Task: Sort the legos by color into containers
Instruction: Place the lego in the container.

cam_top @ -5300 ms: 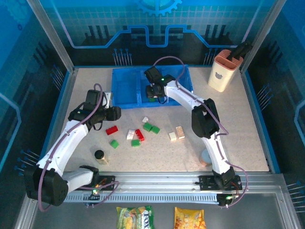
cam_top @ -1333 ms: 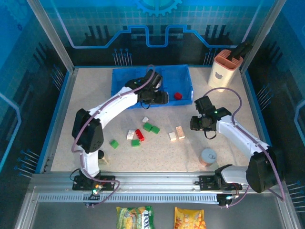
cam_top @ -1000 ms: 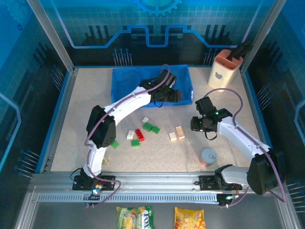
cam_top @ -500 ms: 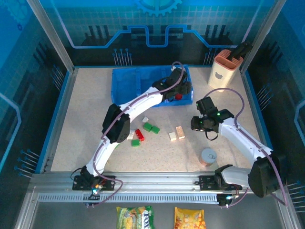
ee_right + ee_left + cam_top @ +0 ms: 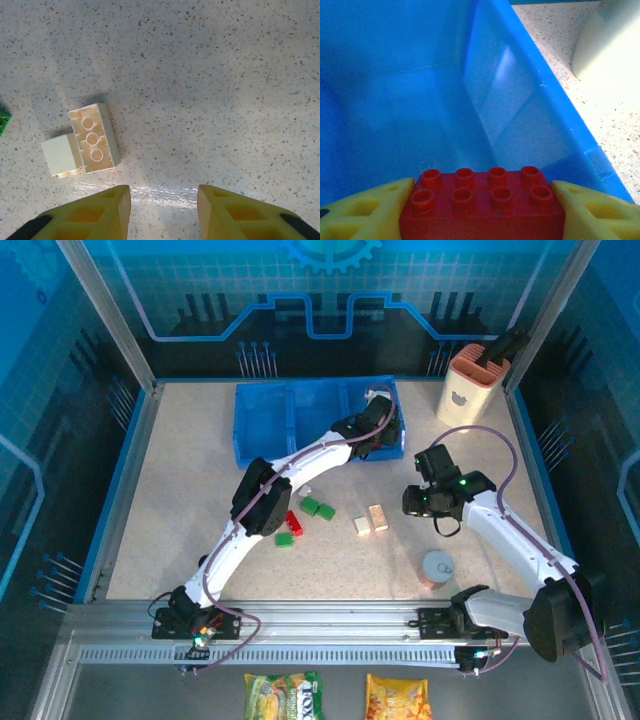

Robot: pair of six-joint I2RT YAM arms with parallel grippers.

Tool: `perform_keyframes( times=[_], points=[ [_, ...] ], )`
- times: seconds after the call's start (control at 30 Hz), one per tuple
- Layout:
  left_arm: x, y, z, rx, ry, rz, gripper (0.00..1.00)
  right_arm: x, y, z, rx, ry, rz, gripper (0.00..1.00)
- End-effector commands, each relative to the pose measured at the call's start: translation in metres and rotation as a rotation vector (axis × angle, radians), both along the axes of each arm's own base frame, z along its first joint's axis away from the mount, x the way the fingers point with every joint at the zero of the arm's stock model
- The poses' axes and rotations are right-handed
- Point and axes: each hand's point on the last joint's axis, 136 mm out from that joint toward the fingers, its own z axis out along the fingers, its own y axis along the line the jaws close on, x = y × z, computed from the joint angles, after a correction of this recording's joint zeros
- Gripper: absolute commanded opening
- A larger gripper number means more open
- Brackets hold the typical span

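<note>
Left tool [image 5: 376, 432] at right compartment of blue tray [image 5: 262, 425].

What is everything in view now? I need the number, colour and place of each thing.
tray: one, blue, three compartments, far middle of the table
held red brick: one, red, at the tray's right compartment
loose red brick: one, red, on the table beside the green ones
green bricks: three seen, green, mid-table; the left arm may hide more
cream bricks: two, cream, touching, right of the green ones
can: one, silver, near right
holder: one, peach and white, far right corner
snack packets: two, green-yellow and orange, below the rail
left gripper: shut on the held red brick
right gripper: open, over bare table near the cream bricks
</note>
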Motion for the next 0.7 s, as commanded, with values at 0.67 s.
perform_keyframes(
  times=[0.67],
  points=[
    [-0.014, 0.000, 0.081, -0.042, -0.051, -0.045, 0.73, -0.013, -0.003, 0.007, 0.028, 0.002, -0.005, 0.42]
  ],
)
